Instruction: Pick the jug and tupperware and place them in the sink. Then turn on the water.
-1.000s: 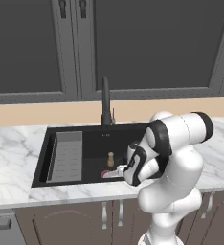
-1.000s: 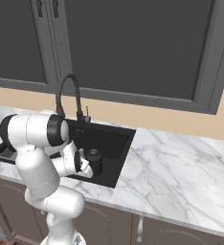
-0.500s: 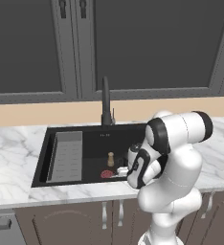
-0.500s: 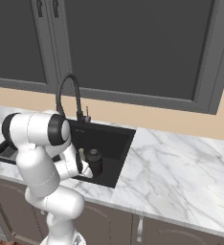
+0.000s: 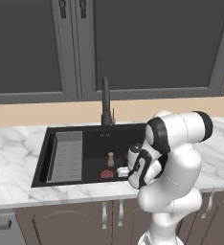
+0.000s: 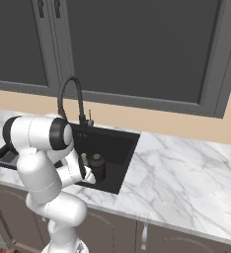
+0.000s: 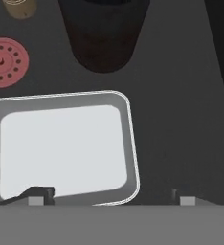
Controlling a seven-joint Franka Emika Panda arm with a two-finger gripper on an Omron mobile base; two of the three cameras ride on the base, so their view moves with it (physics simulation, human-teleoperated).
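In the hand view the pale tupperware (image 7: 61,148) lies flat on the black sink floor (image 7: 181,119). My gripper (image 7: 109,196) hangs open just above it, with one fingertip (image 7: 37,194) over its inside and the other on bare floor past its right rim. Nothing is gripped. The dark jug (image 7: 104,38) stands upright just beyond the tupperware, apart from it. From the left base view the tupperware (image 5: 123,171) is hidden behind the sink's front wall, by my hand. From the right base view the jug (image 6: 97,167) stands in the sink (image 6: 115,148) beside my wrist.
A flat red disc (image 7: 4,62) (image 5: 106,174) and a small brass peg (image 7: 20,7) (image 5: 111,159) sit on the sink floor to the left. A grey ribbed rack (image 5: 66,155) fills the sink's left side. The black gooseneck faucet (image 5: 106,103) (image 6: 70,96) rises behind; no stream shows.
The jaws have gone from shut to wide open, letting go of the tupperware, which now rests on the sink floor. The arm has barely shifted.
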